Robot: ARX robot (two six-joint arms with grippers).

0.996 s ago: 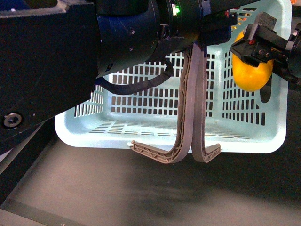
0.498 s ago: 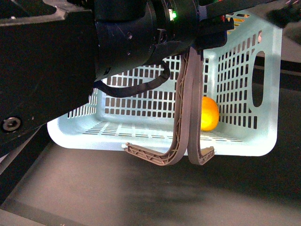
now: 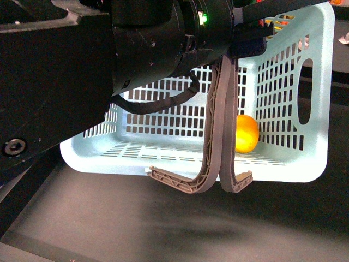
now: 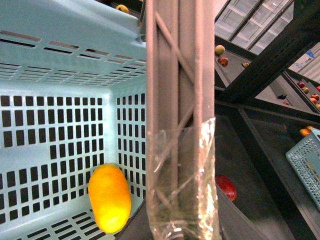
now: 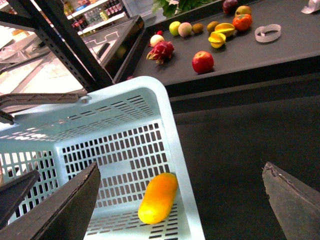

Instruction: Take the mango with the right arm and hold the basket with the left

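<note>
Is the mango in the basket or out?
Inside: the oval yellow-orange mango lies on the floor of the pale-blue slotted plastic basket.

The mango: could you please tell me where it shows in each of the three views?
Front view: the mango lies on the floor of the basket, just right of the gripper fingers.
Left wrist view: the mango lies on the floor beside the gripper fingers, near a slotted wall.
Right wrist view: the mango lies on the floor, next to a side wall.
Shared landmark: the basket's pale-blue slotted walls.
</note>
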